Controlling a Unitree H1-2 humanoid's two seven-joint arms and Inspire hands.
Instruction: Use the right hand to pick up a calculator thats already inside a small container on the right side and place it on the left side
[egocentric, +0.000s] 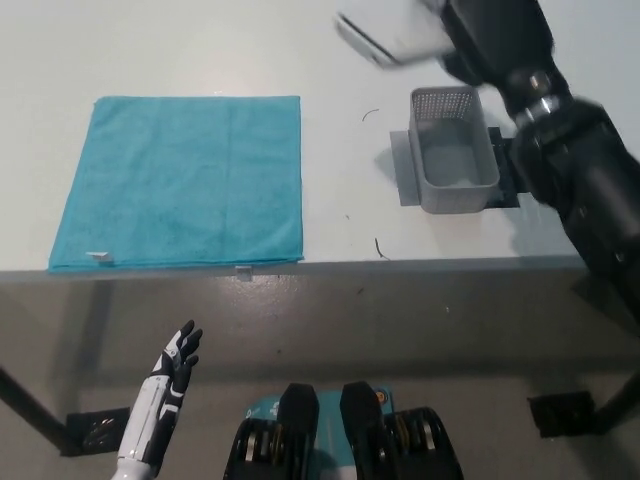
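1. Head view, far lower left: one white left hand (176, 362) hangs below the table edge, fingers spread and holding nothing, resting apart from all the work.
2. One white rectangular table (330, 180) fills the upper part of the picture, its front edge running across the middle.
3. One teal square cloth (185, 180) lies flat on the left half of the table, its near edge close to the table's front edge. A small white tag sits at its near left corner.
4. A few small dark marks dot the bare table between the cloth and the container.
5. One white flat rectangular calculator (385, 38) is up in the air near the top edge of the picture, tilted and blurred, above and to the left of the container. Only part of it shows; its keys cannot be made out.
6. One small grey perforated plastic container (455, 150) stands on the right side of the table, on one flat grey mat (402, 170). Its inside shows bare.
7. One black right hand (490, 35) is at the top right, closed around the calculator's right end; its arm runs down the right edge of the picture, passing beside the container.
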